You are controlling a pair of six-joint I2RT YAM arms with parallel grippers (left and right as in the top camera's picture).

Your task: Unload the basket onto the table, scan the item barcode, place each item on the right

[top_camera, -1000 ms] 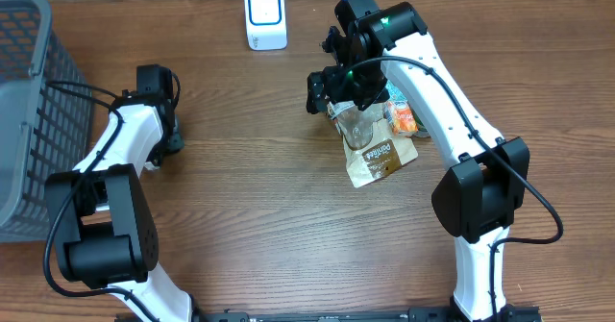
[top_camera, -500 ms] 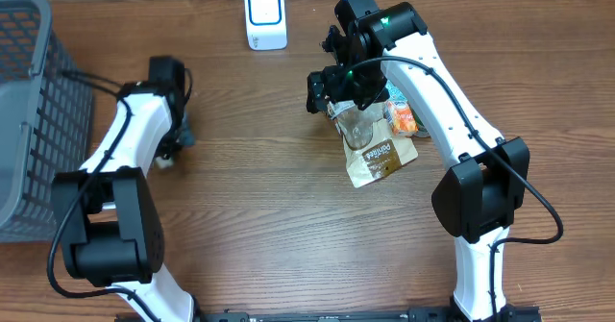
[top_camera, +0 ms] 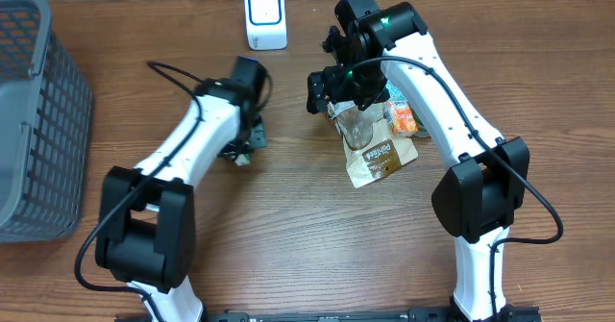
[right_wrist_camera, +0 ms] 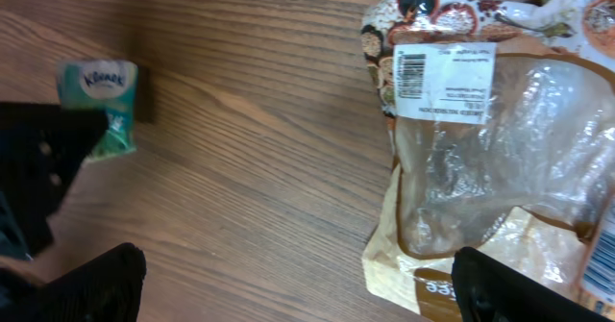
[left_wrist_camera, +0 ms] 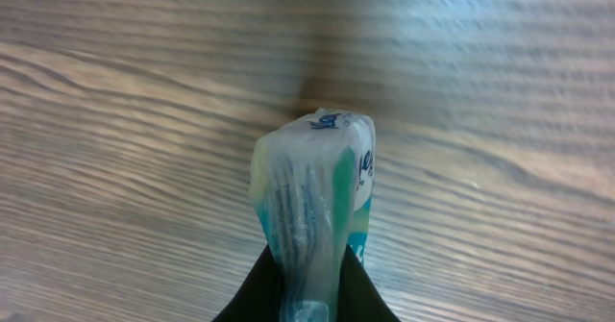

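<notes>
My left gripper point(left_wrist_camera: 309, 285) is shut on a small teal and white tissue pack point(left_wrist_camera: 312, 197), which is pinched edge-on between the jaws above the wooden table. From overhead the left gripper point(top_camera: 246, 141) hangs left of centre, below the white scanner point(top_camera: 265, 16). In the right wrist view the tissue pack point(right_wrist_camera: 99, 106) shows at the left. My right gripper point(right_wrist_camera: 293, 284) stands wide open over the table, its right finger at the edge of a brown snack bag point(right_wrist_camera: 480, 168) bearing a white barcode label point(right_wrist_camera: 442, 70).
A grey mesh basket point(top_camera: 38, 120) stands at the table's left edge. The brown snack bag point(top_camera: 377, 157) lies under the right arm, with an orange packet point(top_camera: 405, 120) beside it. Bare wood lies between the two arms.
My left gripper closed on the tissue pack near the basket and has swung right with it toward the table's middle. The right arm has not moved.
</notes>
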